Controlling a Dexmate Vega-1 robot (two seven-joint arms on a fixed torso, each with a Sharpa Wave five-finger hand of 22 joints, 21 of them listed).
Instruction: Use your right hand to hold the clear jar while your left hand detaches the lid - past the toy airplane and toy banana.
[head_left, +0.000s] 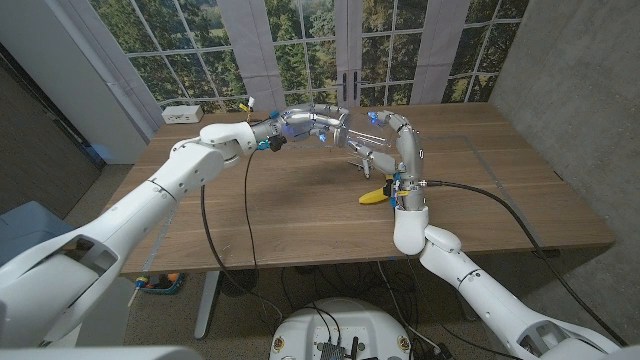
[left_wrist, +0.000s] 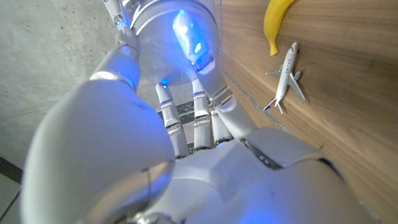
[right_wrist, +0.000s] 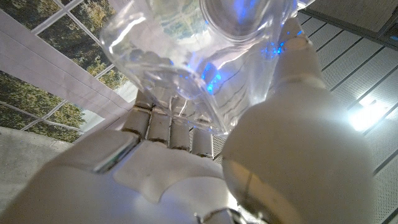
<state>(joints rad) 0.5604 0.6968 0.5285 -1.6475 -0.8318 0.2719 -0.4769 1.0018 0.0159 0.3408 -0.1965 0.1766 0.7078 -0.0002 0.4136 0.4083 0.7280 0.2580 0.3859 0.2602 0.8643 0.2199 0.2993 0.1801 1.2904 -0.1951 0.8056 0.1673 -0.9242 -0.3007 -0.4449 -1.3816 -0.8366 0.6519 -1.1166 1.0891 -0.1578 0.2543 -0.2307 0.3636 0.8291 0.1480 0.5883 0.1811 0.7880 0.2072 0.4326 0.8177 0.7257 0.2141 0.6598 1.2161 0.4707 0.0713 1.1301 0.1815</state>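
Clear jar (right_wrist: 186, 56): transparent, glossy plastic look, strong highlights and blue glints; its lid (left_wrist: 171, 37) reads as smooth and translucent. Right hand (right_wrist: 205, 168) around the jar: smooth white shell, semi-gloss, with brushed metallic fingers (right_wrist: 158, 127). Left hand (left_wrist: 186, 155) at the lid: same glossy white casing. Table (head_left: 290, 210): matt wood with visible grain. On the table beside the jar, toy airplane (left_wrist: 285, 78) in smooth white plastic, toy banana (left_wrist: 273, 22) in smooth yellow plastic.
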